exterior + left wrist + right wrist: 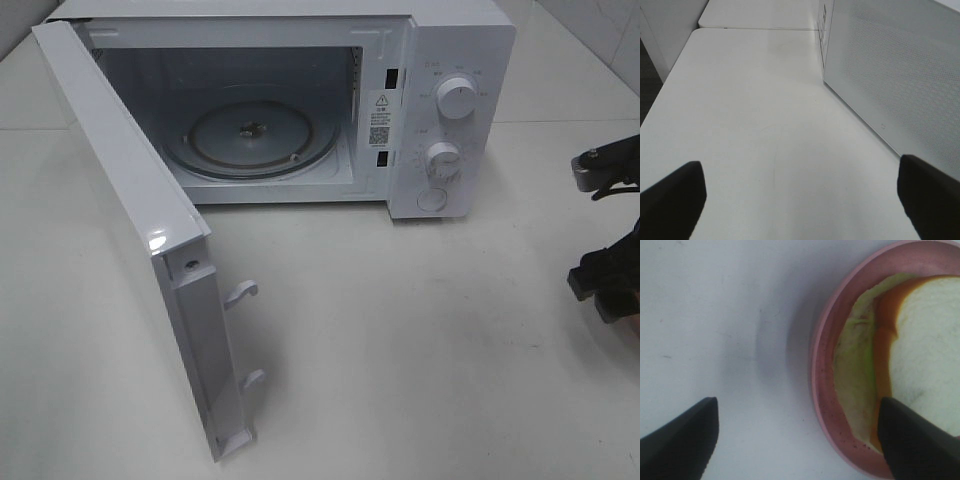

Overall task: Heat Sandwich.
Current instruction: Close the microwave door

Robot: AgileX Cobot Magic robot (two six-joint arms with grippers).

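The sandwich [920,350], pale bread with green and orange layers, lies on a round pink plate [826,390] in the right wrist view. My right gripper [800,440] is open and straddles the plate's rim, one finger [917,445] over the sandwich side and the other finger [682,440] over the bare table. In the exterior high view the right gripper [600,228] shows at the right edge, with just the edge of the plate by it. My left gripper [800,200] hangs open over bare tabletop, holding nothing.
A white microwave [455,110] stands at the back with its door [140,250] swung out to the left and a glass turntable [252,138] inside. In the left wrist view a perforated white panel [895,75] stands close beside the left gripper.
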